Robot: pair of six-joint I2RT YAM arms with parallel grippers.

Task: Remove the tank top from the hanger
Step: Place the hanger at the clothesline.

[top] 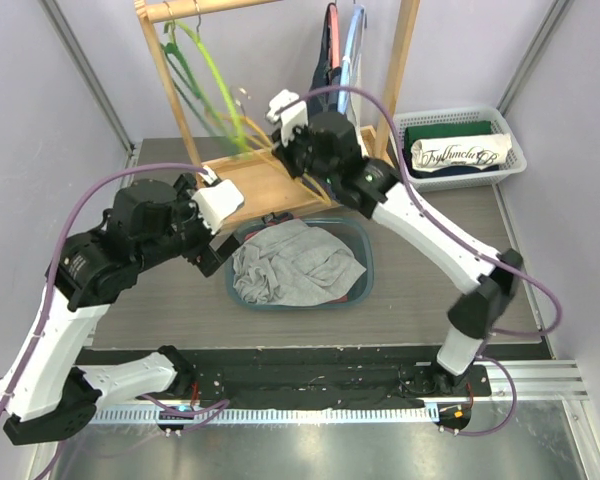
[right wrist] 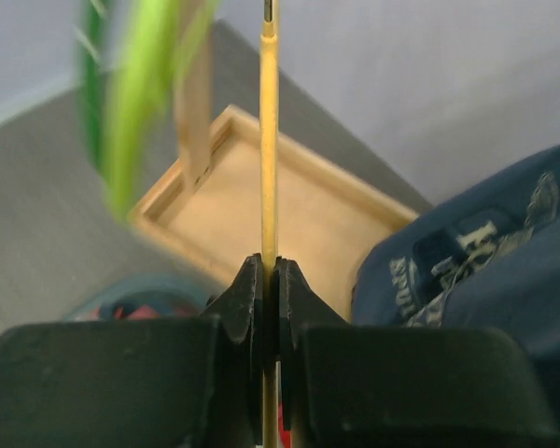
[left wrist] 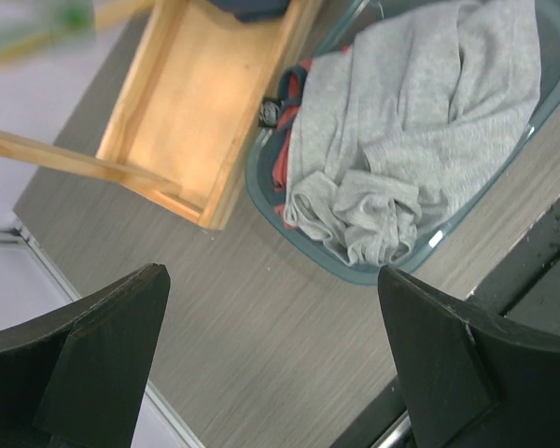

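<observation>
On the left, the left gripper [left wrist: 271, 278] hangs with its 2 jaws spread wide, gripping nothing, just beside the teal basin [top: 298, 306]. The grey tank top [top: 295, 262] lies crumpled inside that basin. Further right, the right gripper [right wrist: 271, 273] is clenched on the thin bar of a yellow hanger [right wrist: 269, 140] by the rack's wooden tray [top: 260, 185], with a white basket [top: 460, 112] of folded clothes at the far right.

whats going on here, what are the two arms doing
The right gripper is shut on a thin yellow hanger at the wooden rack. The left gripper hangs open above the table, holding nothing. A grey garment, likely the tank top, lies crumpled in the teal basin, off any hanger.
</observation>
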